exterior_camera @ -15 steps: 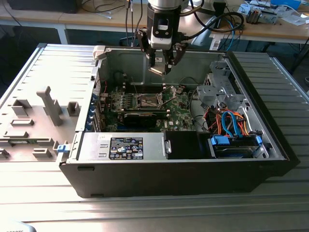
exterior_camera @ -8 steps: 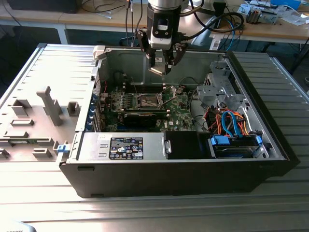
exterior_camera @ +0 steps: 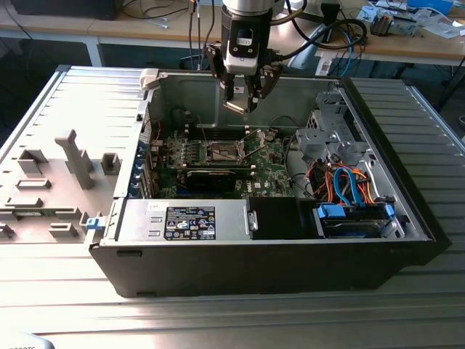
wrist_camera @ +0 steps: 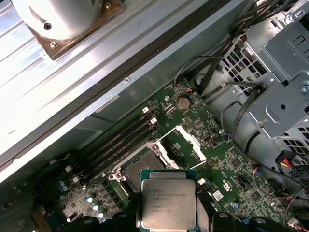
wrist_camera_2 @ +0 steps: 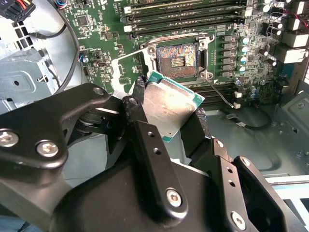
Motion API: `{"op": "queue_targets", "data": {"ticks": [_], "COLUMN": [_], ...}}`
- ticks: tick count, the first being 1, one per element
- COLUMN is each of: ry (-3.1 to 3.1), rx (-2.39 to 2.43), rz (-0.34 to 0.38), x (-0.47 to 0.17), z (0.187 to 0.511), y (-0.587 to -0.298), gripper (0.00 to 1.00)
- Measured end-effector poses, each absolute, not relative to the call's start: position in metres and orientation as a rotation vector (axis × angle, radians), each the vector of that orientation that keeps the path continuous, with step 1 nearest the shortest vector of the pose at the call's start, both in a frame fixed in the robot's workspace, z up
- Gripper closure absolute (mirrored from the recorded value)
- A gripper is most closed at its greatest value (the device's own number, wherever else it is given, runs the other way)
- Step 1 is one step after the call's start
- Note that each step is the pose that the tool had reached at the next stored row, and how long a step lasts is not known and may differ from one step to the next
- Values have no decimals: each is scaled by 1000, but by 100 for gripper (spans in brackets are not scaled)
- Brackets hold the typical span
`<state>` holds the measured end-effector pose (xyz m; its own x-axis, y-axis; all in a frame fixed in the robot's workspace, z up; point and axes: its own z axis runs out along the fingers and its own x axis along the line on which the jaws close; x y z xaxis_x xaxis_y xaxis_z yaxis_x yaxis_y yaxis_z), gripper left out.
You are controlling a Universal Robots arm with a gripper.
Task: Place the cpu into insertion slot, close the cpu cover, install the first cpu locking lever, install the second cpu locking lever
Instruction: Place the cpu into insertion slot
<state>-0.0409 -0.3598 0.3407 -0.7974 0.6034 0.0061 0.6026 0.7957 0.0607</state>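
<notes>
Table (exterior_camera: 65, 291): metal, carries open computer case (exterior_camera: 290, 254).
Hand (exterior_camera: 241, 102): clamped on cpu (wrist_camera: 168, 198) above motherboard (exterior_camera: 269, 163).
Insertion slot (wrist_camera_2: 177, 57): bare, cpu cover (wrist_camera: 189, 144) raised.

We see clear air between the gripper's (exterior_camera: 240, 107) cpu (wrist_camera_2: 169, 108) and the insertion slot (exterior_camera: 221, 151); the opened cpu cover (wrist_camera: 194, 141) stands just beside it.

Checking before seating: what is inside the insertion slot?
In the second wrist view the insertion slot shows its bare contact field, no chip. The cpu, clamped in the gripper, covers part of the slot in the first wrist view.
</notes>
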Motion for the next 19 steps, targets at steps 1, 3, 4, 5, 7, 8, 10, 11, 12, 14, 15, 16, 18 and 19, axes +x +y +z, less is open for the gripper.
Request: {"op": "queue_targets", "data": {"ticks": [1, 3, 4, 5, 7, 8, 10, 11, 12, 14, 15, 16, 18, 19], "ry": [2964, 2963, 2963, 2962, 2962, 2962, 2961, 2961, 2961, 2960, 2960, 2960, 2959, 2959], "rx": [996, 998, 999, 1000, 1001, 1002, 1003, 1004, 1005, 1006, 1006, 1007, 1009, 1009], "rz": [93, 93, 93, 93, 93, 93, 93, 93, 93, 93, 93, 93, 93, 93], "x": [-41, -41, -41, -41, -41, -41, -41, -41, -41, -41, -41, -41, -41, -41], "z": [341, 341, 341, 341, 341, 340, 340, 340, 340, 340, 340, 340, 340, 340], "y": [-360, -360, -360, -360, -360, -360, -360, -360, -360, -360, -360, -360, -360, -360], "gripper": [46, 46, 46, 46, 46, 46, 46, 46, 46, 46, 46, 46, 46, 46]}}
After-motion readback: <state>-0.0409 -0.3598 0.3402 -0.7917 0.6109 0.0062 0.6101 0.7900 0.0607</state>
